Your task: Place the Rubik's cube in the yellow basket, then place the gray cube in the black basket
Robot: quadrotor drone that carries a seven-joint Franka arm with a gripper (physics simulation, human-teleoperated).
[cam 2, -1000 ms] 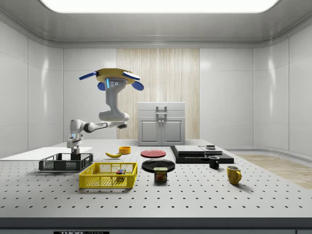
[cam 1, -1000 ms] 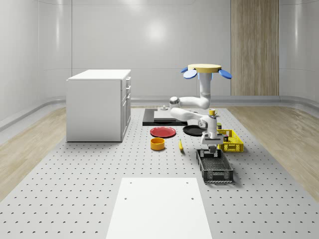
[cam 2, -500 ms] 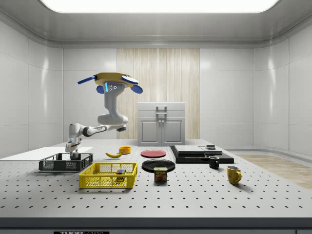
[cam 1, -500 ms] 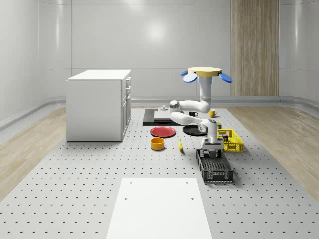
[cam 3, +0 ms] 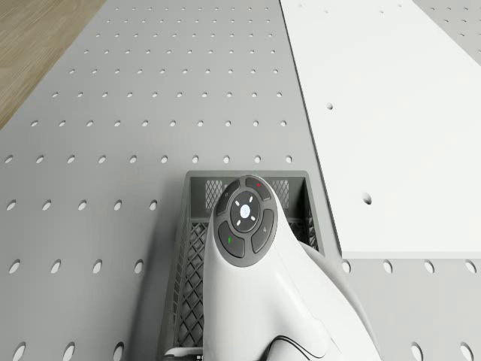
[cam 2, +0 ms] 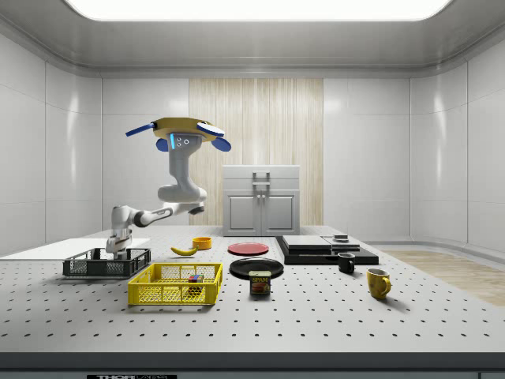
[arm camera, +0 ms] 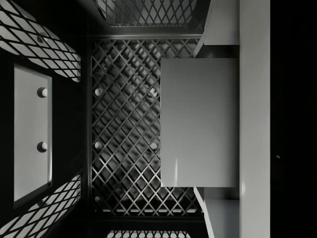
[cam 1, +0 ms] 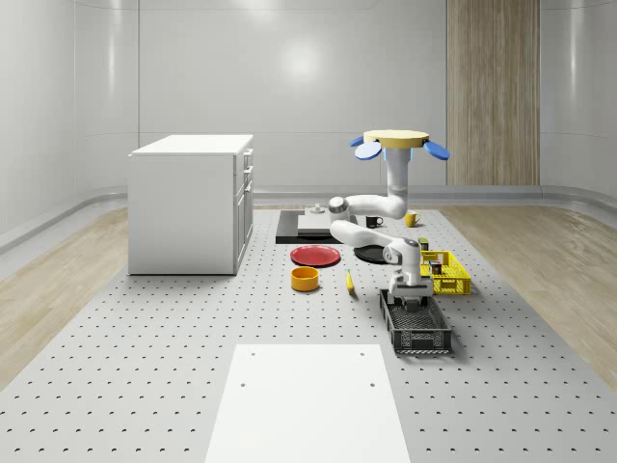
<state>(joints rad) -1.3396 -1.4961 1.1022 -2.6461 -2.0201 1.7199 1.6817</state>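
Wrist has dropped lower than a second ago. Drone (cam 1: 396, 140) hovers over the table (cam 1: 145, 367) by the yellow basket (cam 2: 173, 294); arm (cam 1: 366, 204) reaches down, gripper (cam 1: 410, 301) inside the black basket (cam 1: 416, 333). Rubik's cube (cam 2: 195, 278) sits in the yellow basket, so step two is closing out. Gray cube (arm camera: 200, 121) is over the mesh floor, between both fingers; fingers (arm camera: 32, 131) closed, gripping it. Next: lower it to the basket floor and let go.

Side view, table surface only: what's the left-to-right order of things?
Black basket → yellow basket → can → dark mug → yellow mug.
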